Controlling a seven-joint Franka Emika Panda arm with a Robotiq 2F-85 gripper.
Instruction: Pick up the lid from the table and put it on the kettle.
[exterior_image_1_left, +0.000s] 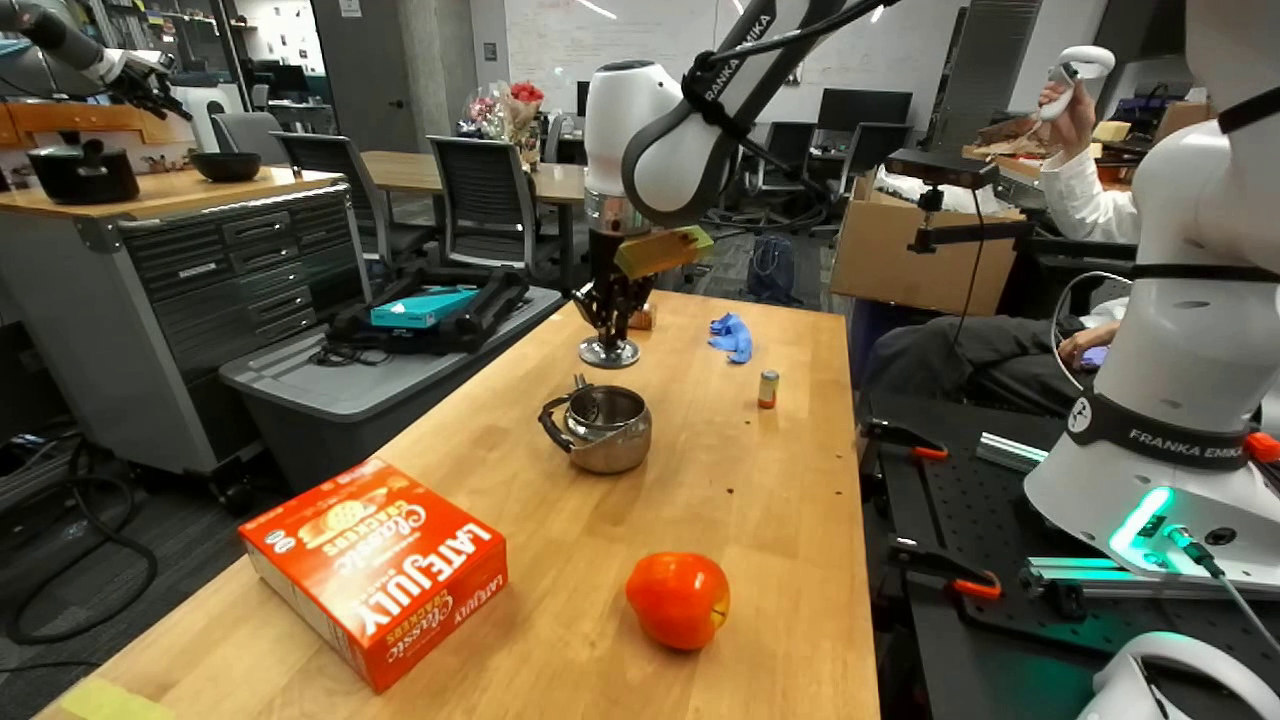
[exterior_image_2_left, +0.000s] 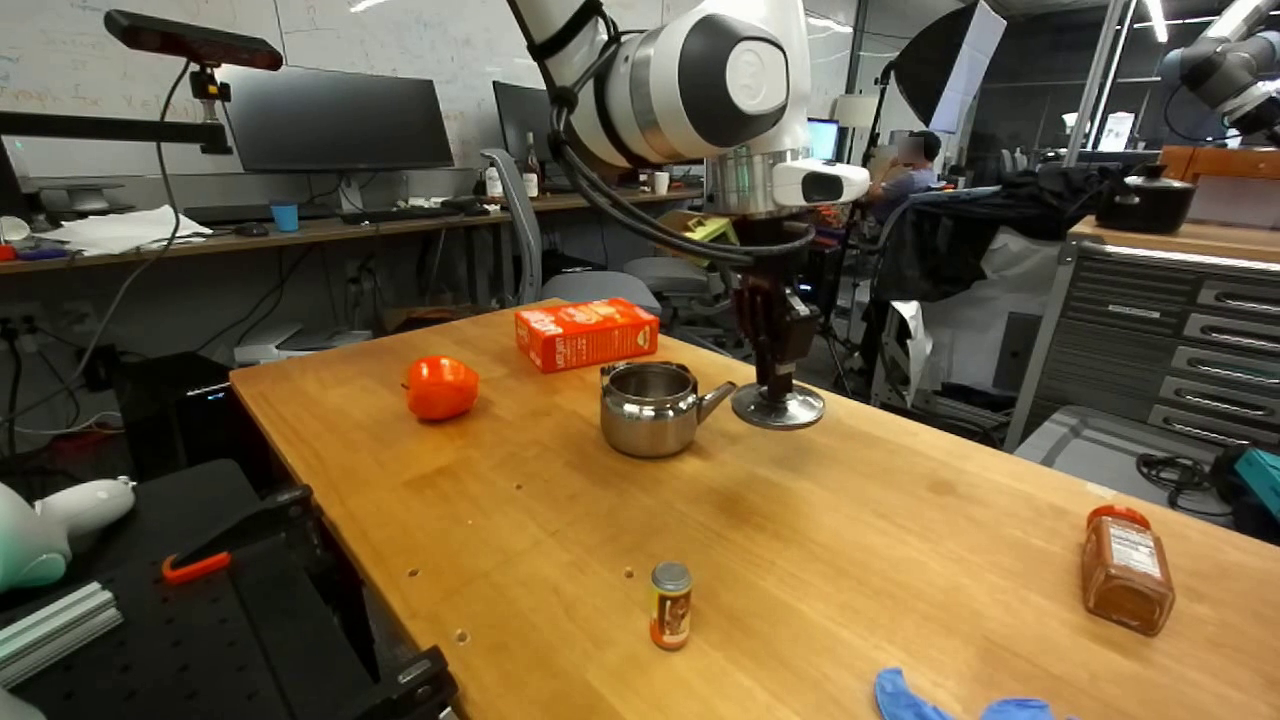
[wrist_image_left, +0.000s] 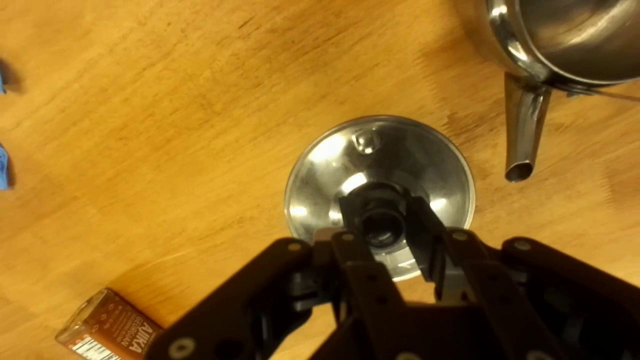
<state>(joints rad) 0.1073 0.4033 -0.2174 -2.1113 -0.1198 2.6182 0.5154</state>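
Note:
The lid is a round shiny metal disc. It hangs roughly level below my gripper, beside the kettle and a little above the table. It also shows in an exterior view and in the wrist view. My gripper is shut on the lid's dark knob; the fingers partly hide it. The steel kettle stands upright and uncovered on the table, with its spout on the lid's side. The kettle also shows in an exterior view, with its dark handle visible.
An orange cracker box and a red-orange round fruit or vegetable stand beyond the kettle from the lid. A small can, a blue glove and a brown spice jar are on the table too.

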